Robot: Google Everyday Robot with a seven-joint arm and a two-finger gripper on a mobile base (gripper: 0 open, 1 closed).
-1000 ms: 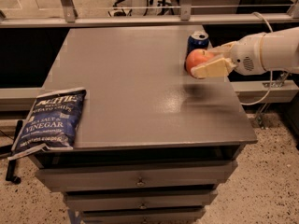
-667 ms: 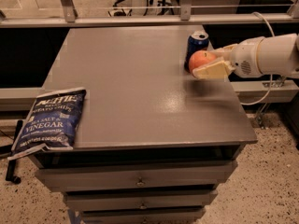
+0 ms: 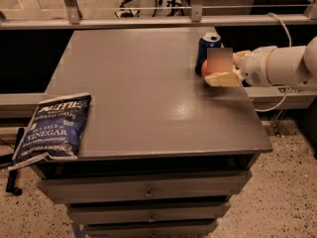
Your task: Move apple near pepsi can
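Observation:
The pepsi can (image 3: 208, 45), dark blue with a silver top, stands upright near the table's far right edge. The apple (image 3: 203, 69), orange-red, is right in front of the can, touching or almost touching it, low over the tabletop. A blurred patch covers most of the apple. My gripper (image 3: 218, 69) reaches in from the right on a white arm and is opening around the apple. Its cream lower finger (image 3: 221, 79) shows beside the apple.
A blue salt and vinegar chip bag (image 3: 54, 126) lies flat at the front left corner of the grey table (image 3: 143, 93). Drawers sit under the tabletop. A metal rail runs behind the table's far edge. A cable hangs off the right side.
My gripper with the apple has stayed next to the can, shifting only slightly lower toward the tabletop. The can and the chip bag have not moved.

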